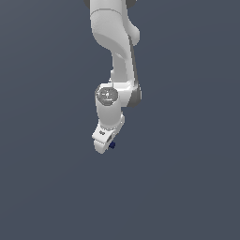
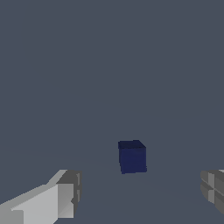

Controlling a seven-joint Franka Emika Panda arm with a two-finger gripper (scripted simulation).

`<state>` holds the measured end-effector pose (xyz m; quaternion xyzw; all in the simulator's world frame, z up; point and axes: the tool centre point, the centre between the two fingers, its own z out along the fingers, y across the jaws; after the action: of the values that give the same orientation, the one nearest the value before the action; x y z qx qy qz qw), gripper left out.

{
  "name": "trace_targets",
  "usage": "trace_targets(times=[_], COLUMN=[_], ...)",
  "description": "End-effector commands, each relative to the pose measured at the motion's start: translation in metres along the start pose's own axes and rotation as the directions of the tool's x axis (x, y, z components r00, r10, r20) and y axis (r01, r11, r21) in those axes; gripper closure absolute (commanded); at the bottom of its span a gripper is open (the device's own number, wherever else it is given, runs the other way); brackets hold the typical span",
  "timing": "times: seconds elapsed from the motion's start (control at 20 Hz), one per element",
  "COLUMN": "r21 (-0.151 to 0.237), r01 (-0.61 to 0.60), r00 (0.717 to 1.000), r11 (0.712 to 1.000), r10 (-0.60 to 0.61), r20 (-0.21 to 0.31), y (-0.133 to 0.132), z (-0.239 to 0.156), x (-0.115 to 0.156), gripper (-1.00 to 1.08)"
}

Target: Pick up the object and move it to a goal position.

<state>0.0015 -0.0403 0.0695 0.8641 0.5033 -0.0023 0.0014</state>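
Wrist view shows the end effector (image 2: 140,192) spread wide, holding nothing, with the navy cube (image 2: 132,156) resting on the grey floor (image 2: 109,65) ahead between the fingers, at 12 o'clock. Closing before advancing would likely miss or nudge it.

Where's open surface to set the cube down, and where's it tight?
Bare grey surface lies all round in the exterior view, on both sides of the arm and below the gripper. The only tight spot: between the spread fingers, where the navy cube sits untouched.
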Motion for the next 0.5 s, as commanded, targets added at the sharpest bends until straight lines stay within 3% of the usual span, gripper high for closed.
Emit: trace_targets(times=[0.0, 0.45], r21=[0.0, 0.0], r01=[0.029, 0.049], r00=[1.0, 0.999], r11=[1.0, 0.999], r10=[-0.029, -0.049], r20=[-0.003, -0.005], y=[0.0005, 0.0009], z=[0.0032, 0.0074], x=[-0.0006, -0.0016], gripper=[-0.92, -0.92])
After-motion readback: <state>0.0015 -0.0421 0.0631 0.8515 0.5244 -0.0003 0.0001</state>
